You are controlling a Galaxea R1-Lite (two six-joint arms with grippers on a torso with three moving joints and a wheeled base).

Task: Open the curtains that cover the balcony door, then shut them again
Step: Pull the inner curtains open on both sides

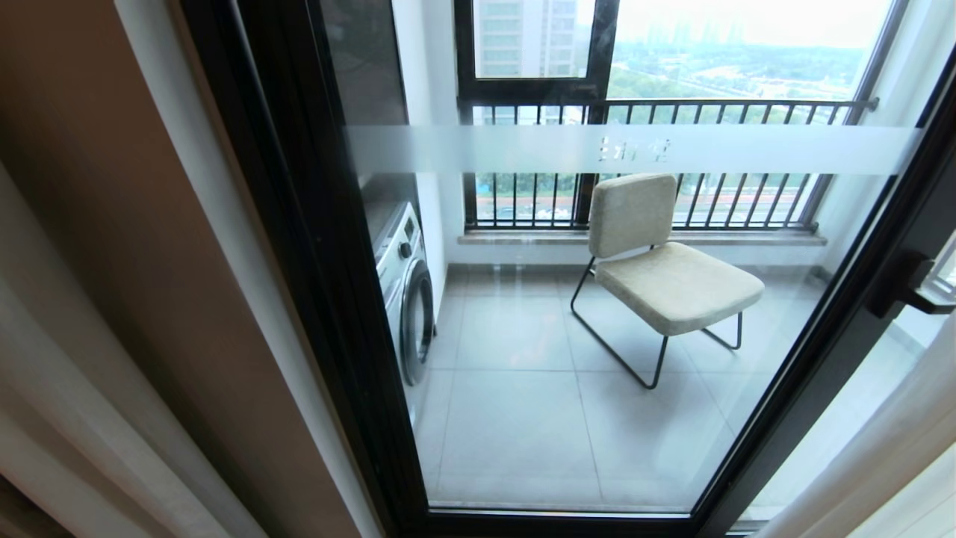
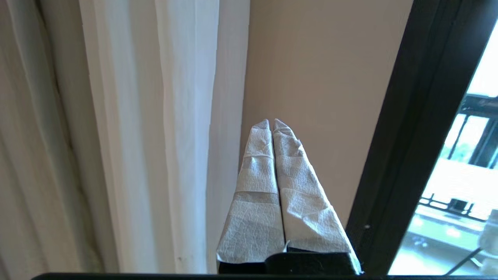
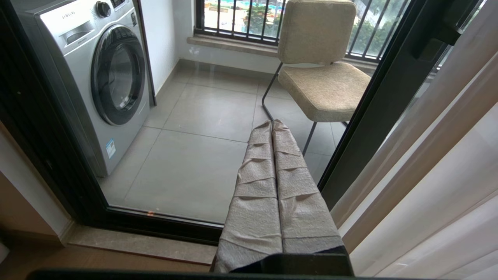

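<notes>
The curtains stand drawn to both sides. At the left is a white sheer (image 2: 155,136) with a cream drape (image 2: 27,155) behind it, and cream folds (image 1: 45,418) hang at the left edge of the head view. A sheer (image 1: 881,448) hangs at the right. Between them the balcony door (image 1: 299,224) is uncovered, showing its black frame, frosted band (image 1: 523,149) and handle (image 1: 907,288). My left gripper (image 2: 273,121) is shut and holds nothing. It points at the beige wall (image 2: 319,77), just beside the sheer's edge. My right gripper (image 3: 272,122) is shut and empty, low before the glass. Neither arm shows in the head view.
Behind the glass are a silver washing machine (image 3: 97,70) at the left, a beige chair (image 3: 323,85) on black legs and a barred railing (image 1: 672,104). The door's black sill (image 3: 155,225) runs along the floor, and the right-hand curtain (image 3: 447,163) hangs close beside my right gripper.
</notes>
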